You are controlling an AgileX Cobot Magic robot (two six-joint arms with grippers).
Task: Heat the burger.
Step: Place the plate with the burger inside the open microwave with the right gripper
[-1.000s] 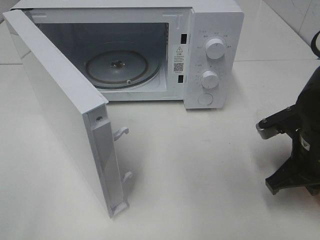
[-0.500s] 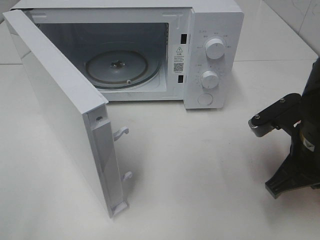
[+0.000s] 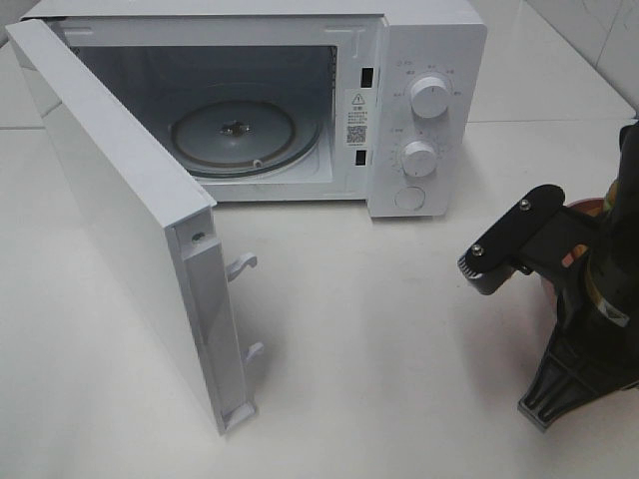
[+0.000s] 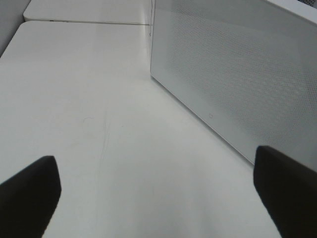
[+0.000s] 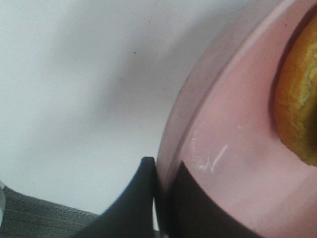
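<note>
In the right wrist view the burger [image 5: 299,104] shows only as a golden-brown bun edge, resting on a round pink plate [image 5: 233,148]. My right gripper [image 5: 161,198] is shut on that plate's rim, one finger over it and one under. In the exterior high view the right arm [image 3: 589,319] stands at the right edge of the table and hides most of the plate; a sliver of orange-brown [image 3: 587,209] peeks out behind it. My left gripper [image 4: 158,198] is open over bare table beside the outer face of the microwave's open door; it holds nothing.
The white microwave [image 3: 429,60] stands at the back, with its door [image 3: 110,200] swung wide toward the front left. Its glass turntable [image 3: 235,135] is bare. Two knobs [image 3: 429,98] sit on the right panel. White table [image 3: 399,329] lies between arm and oven.
The right arm has moved left, in from the table's right edge, carrying the plate. The microwave and its door have not moved.
</note>
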